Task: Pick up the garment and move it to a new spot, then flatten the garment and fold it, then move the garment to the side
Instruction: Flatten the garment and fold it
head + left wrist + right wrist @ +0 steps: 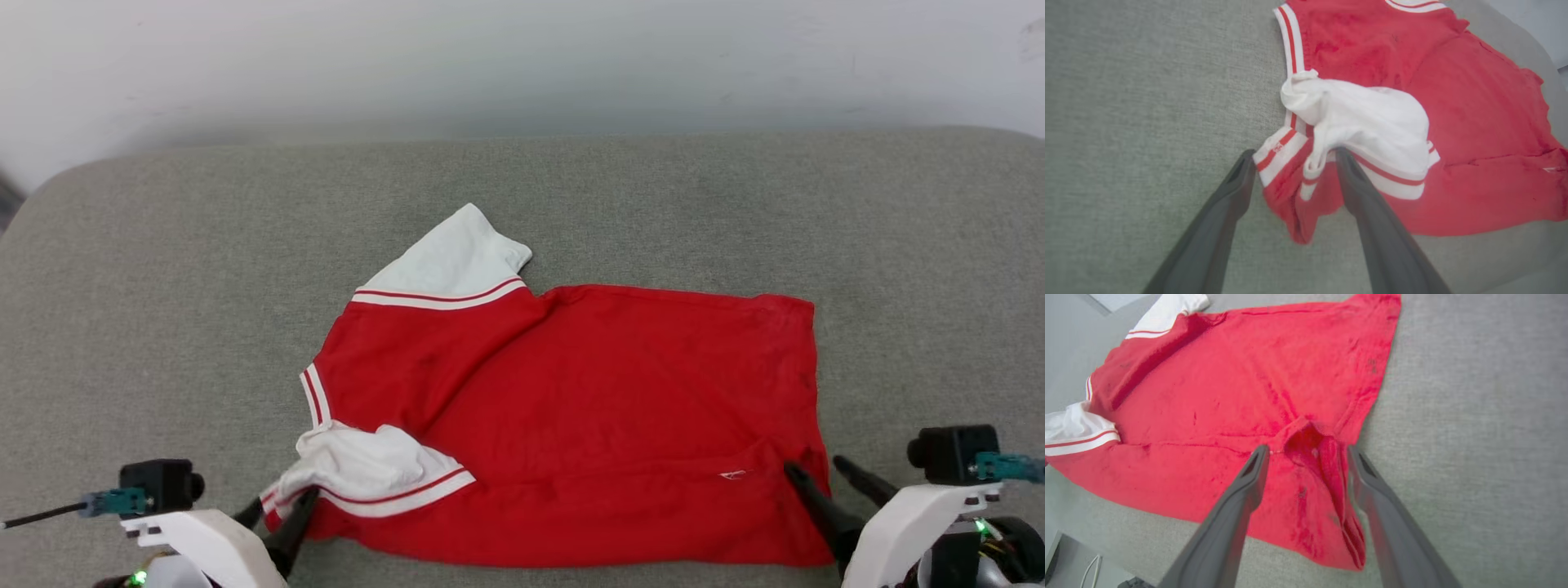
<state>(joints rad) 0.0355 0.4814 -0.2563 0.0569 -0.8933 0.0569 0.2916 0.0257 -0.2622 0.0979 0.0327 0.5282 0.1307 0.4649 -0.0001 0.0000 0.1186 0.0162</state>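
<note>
Your left gripper (pixel 282 505), right gripper (pixel 812 465): fingers spread wide, gripping nothing, each straddling near garment (pixel 571 408) corner on grey cushion (pixel 163 286). Reads as release at new spot; bunched sleeve (pixel 367 465) wants flattening.

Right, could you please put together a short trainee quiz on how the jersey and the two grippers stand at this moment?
1. True or false: both white sleeves of the garment lie flat on the grey cushion.
2. What lies between the left gripper's fingers? A) the hem corner B) the bunched sleeve end C) bare cushion
3. How do the right gripper's jaws stand?
Key: 1 false, the near sleeve is bunched. 2 B. 3 Apart, astride a red fold near the hem.
</note>
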